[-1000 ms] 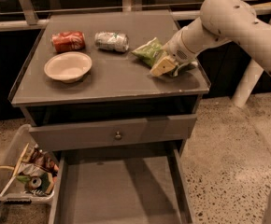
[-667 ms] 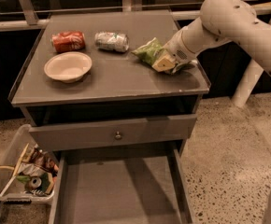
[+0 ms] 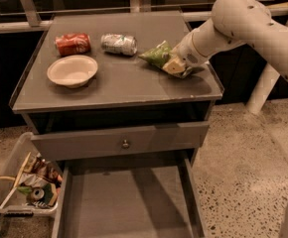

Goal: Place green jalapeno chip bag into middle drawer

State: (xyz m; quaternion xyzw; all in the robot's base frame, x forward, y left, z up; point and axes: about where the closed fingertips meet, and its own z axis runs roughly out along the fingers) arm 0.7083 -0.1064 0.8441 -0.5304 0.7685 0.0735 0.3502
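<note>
The green jalapeno chip bag (image 3: 159,56) is at the right side of the cabinet top, its right end raised and tilted. My gripper (image 3: 180,64) reaches in from the right and is shut on that end of the bag, just above the surface. The arm (image 3: 238,21) stretches away to the upper right. The middle drawer (image 3: 129,202) is pulled out below at the bottom of the view, with a bare gray floor and low side walls. It sits well below and to the front left of the gripper.
A red can (image 3: 73,43) and a silver can (image 3: 118,43) lie on the cabinet top (image 3: 119,90), with a white bowl (image 3: 72,71) at the left. A closed drawer front with a knob (image 3: 125,144) sits above the open drawer. A clear bin of trash (image 3: 27,182) stands on the floor at left.
The gripper and the bag's held end have barely moved. The cans, bowl and drawer have not moved.
</note>
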